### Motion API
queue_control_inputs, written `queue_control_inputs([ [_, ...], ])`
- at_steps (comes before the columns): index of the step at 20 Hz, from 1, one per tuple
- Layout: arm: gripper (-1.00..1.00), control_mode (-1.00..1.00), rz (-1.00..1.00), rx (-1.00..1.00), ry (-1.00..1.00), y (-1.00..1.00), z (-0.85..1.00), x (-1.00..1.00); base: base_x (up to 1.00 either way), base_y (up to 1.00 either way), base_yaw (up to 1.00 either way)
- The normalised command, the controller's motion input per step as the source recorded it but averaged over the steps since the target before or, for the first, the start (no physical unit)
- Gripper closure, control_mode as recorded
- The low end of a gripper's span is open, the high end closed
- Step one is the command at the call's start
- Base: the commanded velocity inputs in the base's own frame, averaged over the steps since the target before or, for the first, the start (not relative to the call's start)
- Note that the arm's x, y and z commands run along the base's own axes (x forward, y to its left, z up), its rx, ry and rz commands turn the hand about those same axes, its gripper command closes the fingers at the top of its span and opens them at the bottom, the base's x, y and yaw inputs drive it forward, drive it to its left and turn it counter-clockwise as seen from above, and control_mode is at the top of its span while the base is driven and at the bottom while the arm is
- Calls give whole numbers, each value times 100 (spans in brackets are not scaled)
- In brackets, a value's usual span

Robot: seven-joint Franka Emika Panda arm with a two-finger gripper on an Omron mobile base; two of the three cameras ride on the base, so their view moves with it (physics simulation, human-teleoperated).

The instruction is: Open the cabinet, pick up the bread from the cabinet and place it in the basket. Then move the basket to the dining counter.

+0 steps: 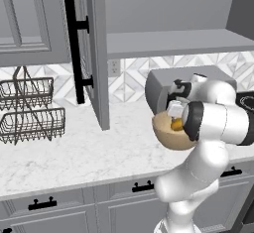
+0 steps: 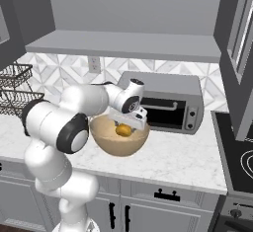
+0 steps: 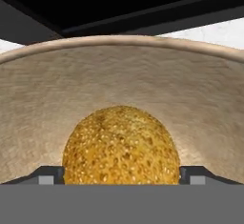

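left base view: black two-tier wire rack (image 1: pixel 31 109) sits at 9 o'clock on the marble surface (image 1: pixel 89 152), well apart from the arm. the cabinet (image 1: pixel 94 53) door hangs open w/ its long black bar handle (image 1: pixel 75 51) edge-on, lower corner just over the surface, at approx 10 o'clock from the basket (image 1: pixel 168 137). open shelf inside looks bare. grey toaster oven (image 2: pixel 168 100) stands right behind the basket at 12–1 o'clock in the right base view, near touching its rim; cooktop (image 2: pixel 239 157) at 3 o'clock. wall outlet (image 2: pixel 94 64) on the tiled backsplash at 11 o'clock.

room: free marble betw. the rack and the basket in the left base view, and to the front edge of the surface; tight at the back by the oven. arm's elbow joint sits close beside the basket on the robot's side, covering part of it.

the gripper (image 2: pixel 124 125) reaches down into the basket from above. hand view: the bread (image 3: pixel 121 146) sits betw. the two dark fingers (image 3: pixel 47 175), one on each side, tips right at its flanks – fingers are spread to bread width, contact looks likely but clamping force can't be told. bread is low inside the basket, the tan wall curving up behind it; whether it rests on the bottom can't be seen.
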Motion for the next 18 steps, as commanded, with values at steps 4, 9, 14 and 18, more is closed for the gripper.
queue_control_inputs([
  [4,-100,-100,0,0,-5,0,7,-24,0,0,0],
  [9,-100,-100,0,0,-4,3,19,-18,0,0,0],
  [14,-100,-100,-7,0,0,0,52,-50,0,0,0],
  [18,-100,-100,-31,-1,2,-14,45,-73,0,0,0],
])
